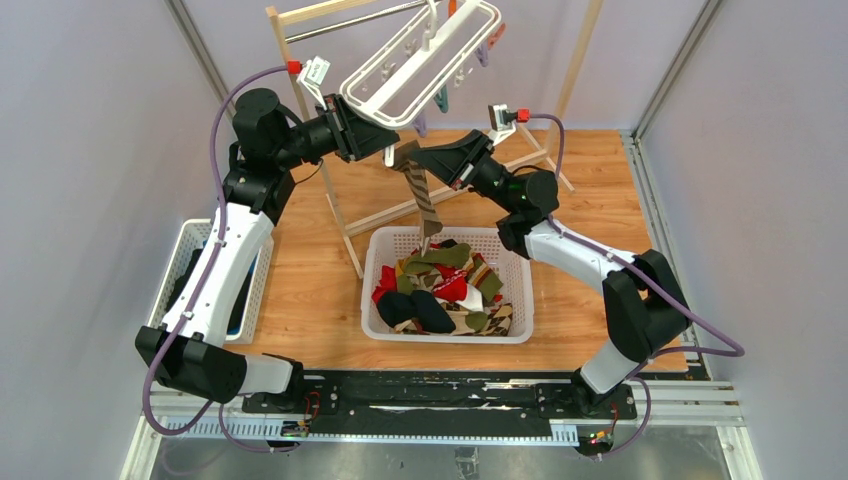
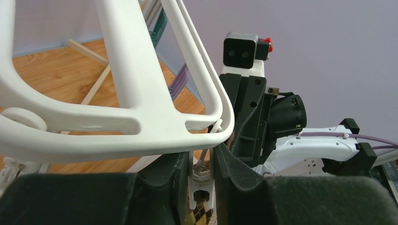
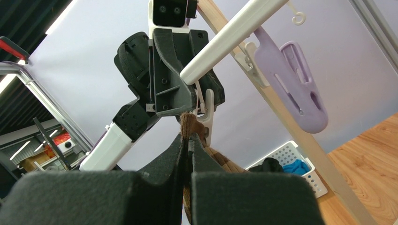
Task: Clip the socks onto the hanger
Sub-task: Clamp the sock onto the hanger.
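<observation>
Right wrist view puts the striped sock [image 3: 188, 125] at the heart of the risk. Its brown cuff pokes out just above the fingertips of the right pincer [image 3: 190, 147], which is closed tight on it. The cuff touches, or nearly touches, the white clip [image 3: 210, 112] just beyond those tips. Whether any fabric sits inside the clip's mouth I cannot tell.

My main worry is timing. The left pincer [image 2: 202, 164], narrowed onto that same clip and squeezing its sides, faces the right pincer almost nose to nose. If it eases off while the cuff lies beside the mouth and not inside it, the clip would bite on nothing. If the right pincer then lets go, the sock would likely drop.

A pull from either pincer could also swing the hanger [image 1: 420, 60], which hangs tilted above both (it looks free to sway), and carry the clip off the cuff.

Below the right pincer the rest of the sock dangles straight down, its toe reaching the heaped socks [image 1: 445, 290] in the white basket [image 1: 378, 250].
</observation>
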Motion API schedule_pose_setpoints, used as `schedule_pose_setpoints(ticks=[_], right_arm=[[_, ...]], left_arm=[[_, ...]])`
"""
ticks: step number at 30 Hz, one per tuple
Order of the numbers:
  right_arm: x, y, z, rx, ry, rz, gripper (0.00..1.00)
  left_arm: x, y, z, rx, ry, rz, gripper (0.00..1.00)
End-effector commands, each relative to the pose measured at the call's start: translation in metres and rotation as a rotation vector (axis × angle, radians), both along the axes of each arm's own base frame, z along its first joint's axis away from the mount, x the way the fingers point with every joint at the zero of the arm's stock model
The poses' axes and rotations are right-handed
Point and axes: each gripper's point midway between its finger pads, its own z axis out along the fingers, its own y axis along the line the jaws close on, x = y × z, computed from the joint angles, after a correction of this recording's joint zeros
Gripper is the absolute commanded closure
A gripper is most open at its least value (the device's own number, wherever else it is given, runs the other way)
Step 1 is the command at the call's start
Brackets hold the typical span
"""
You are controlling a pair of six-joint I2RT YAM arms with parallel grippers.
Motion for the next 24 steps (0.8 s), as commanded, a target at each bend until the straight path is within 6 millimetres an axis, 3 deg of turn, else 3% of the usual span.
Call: schedule_pose_setpoints(ticks=[1, 6, 10, 24], right_arm=[[-0.014, 0.001, 0.004, 0.012, -0.034, 0.032, 1.00], [-0.019, 0.005, -0.007, -0.015, -0.019, 0.051, 1.00], [-0.021, 0.007, -0.016, -0.024, 0.000, 0.056, 1.00], [-0.023, 0.020, 0.005, 0.042, -0.019, 0.102, 1.00]], left_arm=[[-0.004, 0.001, 0.007, 0.004, -0.021, 0.013, 0.89], [-0.004, 0.001, 0.009, -0.002, -0.018, 0.012, 0.99], [-0.006, 0.001, 0.011, -0.008, -0.013, 0.009, 1.00], [-0.009, 0.000, 0.009, -0.005, -0.011, -0.008, 1.00]])
